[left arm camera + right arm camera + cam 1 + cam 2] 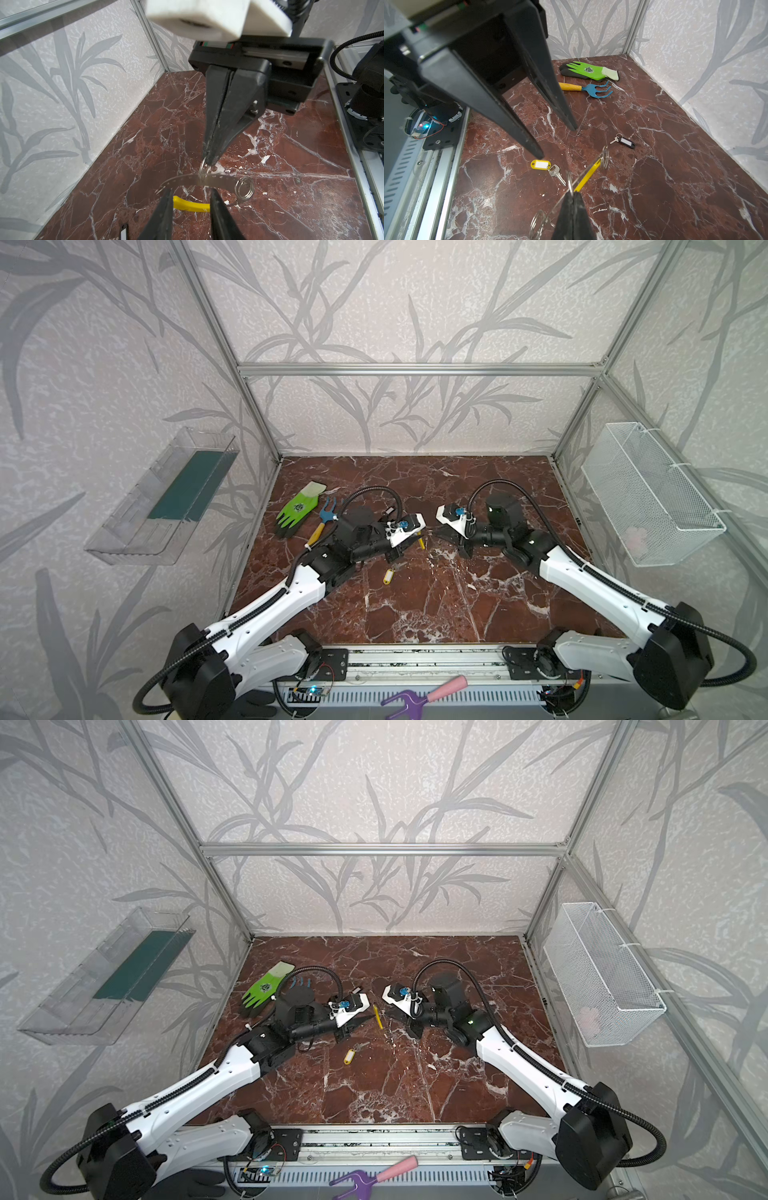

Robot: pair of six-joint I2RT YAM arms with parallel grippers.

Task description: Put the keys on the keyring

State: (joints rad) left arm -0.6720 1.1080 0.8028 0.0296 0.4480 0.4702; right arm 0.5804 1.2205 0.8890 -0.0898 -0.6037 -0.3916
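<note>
Right gripper (pixel 572 194) pinches the thin, probably springy keyring (pixel 220 179) by a small split ring; left gripper (pixel 191 191) stands spread.

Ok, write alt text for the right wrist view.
The shut right claw pinches the keyring. The open left claw hangs opposite; the yellow-tag key and black-tag key lie loose on the table, glove and rake beyond.

Items counted: two keys, being the yellow-tag key (pixel 540 164) and the black-fob key (pixel 625 142); one keyring (pixel 587 174); one green glove (pixel 588 70); two hand rakes, being the blue hand rake (pixel 591 90) and the purple hand rake (pixel 415 697); one clear wall bin (pixel 137 526); one wire basket (pixel 656 506).
</note>
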